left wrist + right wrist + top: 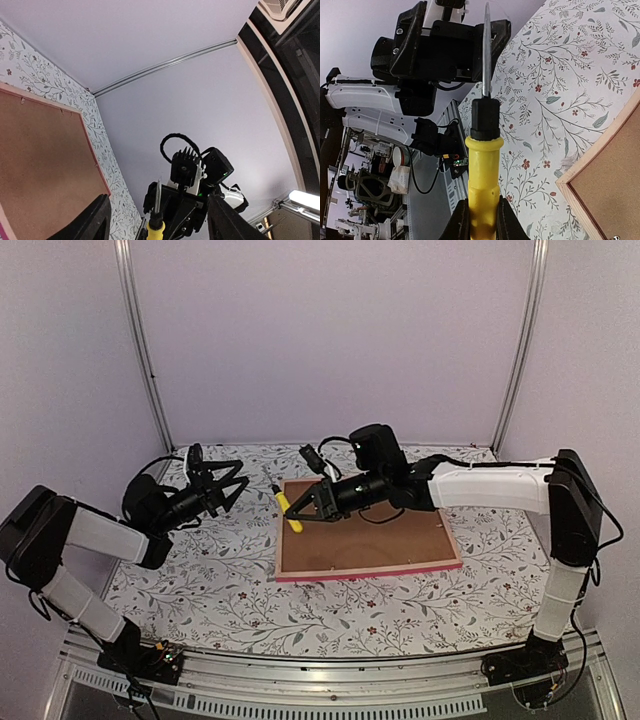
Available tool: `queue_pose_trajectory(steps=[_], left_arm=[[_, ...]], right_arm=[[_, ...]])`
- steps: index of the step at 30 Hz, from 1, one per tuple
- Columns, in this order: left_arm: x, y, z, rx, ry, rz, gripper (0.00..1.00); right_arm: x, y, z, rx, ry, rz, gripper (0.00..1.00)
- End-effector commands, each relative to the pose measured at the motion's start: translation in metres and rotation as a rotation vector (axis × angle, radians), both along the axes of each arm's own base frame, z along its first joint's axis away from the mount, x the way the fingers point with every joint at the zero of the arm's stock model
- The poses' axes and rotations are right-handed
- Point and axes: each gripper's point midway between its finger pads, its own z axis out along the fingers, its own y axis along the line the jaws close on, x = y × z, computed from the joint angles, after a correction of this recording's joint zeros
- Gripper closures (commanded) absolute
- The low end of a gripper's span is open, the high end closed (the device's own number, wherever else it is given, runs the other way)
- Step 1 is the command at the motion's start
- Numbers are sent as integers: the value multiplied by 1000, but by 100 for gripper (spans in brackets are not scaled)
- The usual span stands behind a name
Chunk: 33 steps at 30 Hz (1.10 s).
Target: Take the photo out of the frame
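The frame (pixel 370 573), thin and pink, lies face down mid-table with the brown backing board (pixel 365 535) on top; the photo is hidden. My right gripper (pixel 305 508) is shut on a yellow-handled screwdriver (pixel 292 512) over the frame's left edge, the blade pointing left toward my left arm. In the right wrist view the fingers (pixel 462 222) clamp the yellow handle (pixel 482 170), and the frame's corner (pixel 597 152) lies to the right. My left gripper (pixel 232 485) is open and empty, raised left of the frame. Its view shows the board (pixel 40 165) and pink edge (pixel 95 160).
The table (pixel 200 580) has a floral cloth. Pale walls with metal corner rails (pixel 145 350) close the back and sides. The right arm (pixel 490 485) reaches across the frame's back edge from the right. The aluminium base rail (pixel 330 680) runs along the near edge.
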Motion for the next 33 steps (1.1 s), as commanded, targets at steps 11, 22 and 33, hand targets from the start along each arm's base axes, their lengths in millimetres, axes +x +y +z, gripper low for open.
queue_pose_trajectory(steps=[11,22,33], left_arm=[[-17,-33,-19,393,-88,-395,27],[-62,-54,-35,525,-122,-626,23],[-103,-74,-24,455,-195,-786,35]], right_arm=[[-58,-63,-13,-112,24,238,100],[-95,-75,-3,-71,55,364,100],[-105,-75,-8,-60,90,420,100]])
